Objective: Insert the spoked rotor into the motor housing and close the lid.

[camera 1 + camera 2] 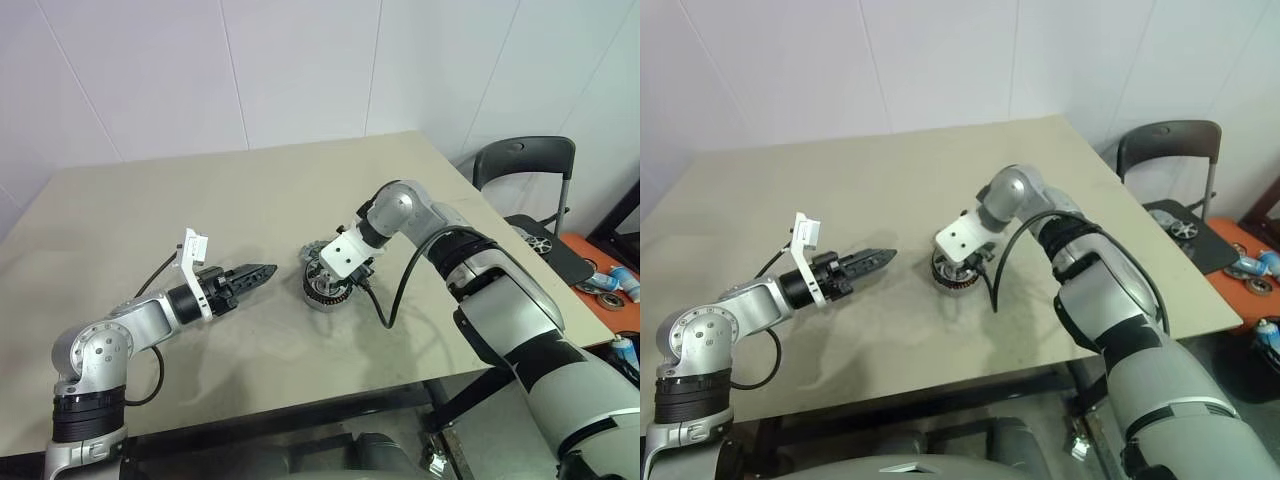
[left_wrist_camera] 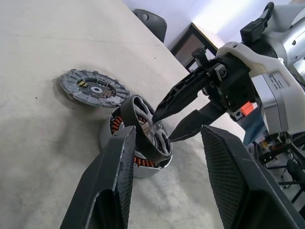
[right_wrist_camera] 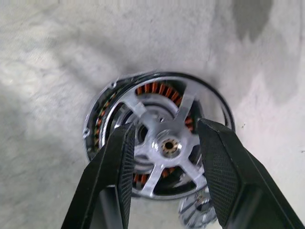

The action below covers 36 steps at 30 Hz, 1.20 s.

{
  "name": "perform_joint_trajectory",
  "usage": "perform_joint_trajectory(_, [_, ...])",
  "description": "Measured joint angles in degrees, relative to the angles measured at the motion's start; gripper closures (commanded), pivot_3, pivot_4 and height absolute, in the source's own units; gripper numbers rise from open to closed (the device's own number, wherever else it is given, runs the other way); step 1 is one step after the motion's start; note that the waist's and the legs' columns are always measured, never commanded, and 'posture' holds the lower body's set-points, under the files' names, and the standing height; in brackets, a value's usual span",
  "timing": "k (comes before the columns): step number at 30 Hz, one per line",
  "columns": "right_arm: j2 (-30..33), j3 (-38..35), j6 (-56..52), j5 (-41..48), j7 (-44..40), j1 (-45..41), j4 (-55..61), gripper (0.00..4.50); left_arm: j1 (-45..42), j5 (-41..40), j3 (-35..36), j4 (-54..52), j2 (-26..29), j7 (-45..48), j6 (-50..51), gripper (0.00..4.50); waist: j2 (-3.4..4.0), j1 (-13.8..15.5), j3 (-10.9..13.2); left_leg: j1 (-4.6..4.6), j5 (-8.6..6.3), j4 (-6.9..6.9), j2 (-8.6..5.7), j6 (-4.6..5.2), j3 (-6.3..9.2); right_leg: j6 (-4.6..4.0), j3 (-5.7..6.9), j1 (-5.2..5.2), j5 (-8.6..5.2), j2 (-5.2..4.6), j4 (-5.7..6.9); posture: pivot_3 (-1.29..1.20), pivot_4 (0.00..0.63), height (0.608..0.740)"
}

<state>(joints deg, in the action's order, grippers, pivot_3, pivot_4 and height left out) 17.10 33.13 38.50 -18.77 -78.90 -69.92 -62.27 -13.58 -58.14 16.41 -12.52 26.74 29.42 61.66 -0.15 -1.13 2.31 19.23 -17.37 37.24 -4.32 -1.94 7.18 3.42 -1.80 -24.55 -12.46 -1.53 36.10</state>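
Observation:
The motor housing stands mid-table, copper windings showing inside. The spoked rotor sits tilted in it, one side of its rim raised. My right gripper points down at the rotor's face, its fingers apart on either side of the hub; I cannot tell whether they touch it. The lid lies flat on the table just beyond the housing. My left gripper hovers a little to the left of the housing, pointing at it, open and empty.
The beige table has bare room all round the housing. A black chair stands past the right edge, with a metal part on its seat. Beyond it are an orange surface and small items.

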Motion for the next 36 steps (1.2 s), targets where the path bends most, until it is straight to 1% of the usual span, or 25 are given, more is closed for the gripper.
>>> perform_joint_trajectory(5, [-0.5, 0.0, 1.9, -1.1, 2.9, 0.1, -1.0, 2.35, 0.3, 0.0, 0.0, 0.0, -0.5, -0.6, -0.1, 2.18, 0.0, 0.0, 0.0, 0.0, 0.0, 0.0, 0.0, 0.0, 0.0, 0.0, 0.0, 0.0, 0.0, 0.0, 0.0, 0.0, 0.0, 0.74])
perform_joint_trajectory(25, [-0.7, -0.5, 1.4, -2.1, 2.8, 1.4, -1.7, 2.35, 1.5, 0.0, -0.4, -0.1, -1.1, -1.2, -1.0, 2.18, 0.0, 0.0, 0.0, -0.01, 0.0, 0.01, 0.0, -0.01, 0.01, -0.01, 0.0, 0.0, 0.01, 0.01, 0.02, 0.0, 0.0, 0.74])
perform_joint_trajectory(28, [-1.0, -4.0, -3.4, 1.8, -0.1, 1.4, -0.4, 2.35, 1.5, 0.0, -0.4, -0.2, -1.1, -1.3, -1.3, 2.18, 0.0, 0.0, 0.0, -0.01, 0.01, 0.0, 0.0, -0.01, 0.01, -0.01, 0.0, 0.0, 0.01, 0.01, 0.01, 0.0, 0.0, 0.74])
perform_joint_trajectory(30, [-1.6, -7.2, -9.5, 5.8, -2.8, 1.4, 2.4, 2.35, 1.5, 0.0, -0.4, -0.4, -1.1, -1.3, -1.5, 2.18, 0.01, -0.1, 0.0, -0.01, 0.0, 0.0, 0.01, 0.0, 0.02, -0.01, 0.0, 0.0, 0.01, 0.01, 0.01, 0.0, 0.0, 0.74])
perform_joint_trajectory(32, [-2.4, -11.0, -19.6, 10.8, -4.8, 2.2, 8.4, 2.35, 1.5, 0.1, -0.4, -0.6, -1.4, -1.5, -2.3, 2.18, 0.01, 0.0, 0.0, 0.0, 0.0, 0.0, 0.01, 0.0, 0.06, -0.02, 0.01, 0.0, 0.01, 0.01, 0.01, 0.0, 0.0, 0.74])
perform_joint_trajectory(34, [-2.6, -14.1, -29.9, 15.7, -5.5, 4.1, 15.6, 2.72, 1.5, 0.2, -0.5, -0.7, -2.1, -1.9, -2.6, 2.18, 0.0, 0.3, 0.0, 0.02, 0.0, 0.02, 0.01, 0.0, 0.09, -0.02, 0.03, 0.0, 0.01, 0.0, 0.0, 0.0, 0.0, 0.74])
perform_joint_trajectory(35, [-2.3, -16.4, -36.6, 18.6, -5.2, 6.7, 20.9, 2.87, 1.5, 0.2, -0.5, -0.8, -2.2, -2.2, -2.7, 2.18, -0.06, 0.6, -0.1, 0.06, 0.0, 0.03, 0.0, 0.0, 0.16, -0.02, 0.11, 0.02, 0.01, -0.03, -0.03, 0.0, 0.0, 0.74])
perform_joint_trajectory(36, [-2.1, -17.3, -40.0, 20.0, -5.1, 8.1, 23.7, 3.16, 1.5, 0.2, -0.4, -0.7, -2.2, -2.4, -2.8, 2.18, -0.07, 0.7, -0.1, 0.08, 0.0, 0.06, -0.02, 0.01, 0.21, -0.02, 0.15, 0.04, 0.01, -0.04, -0.03, 0.0, 0.0, 0.74])
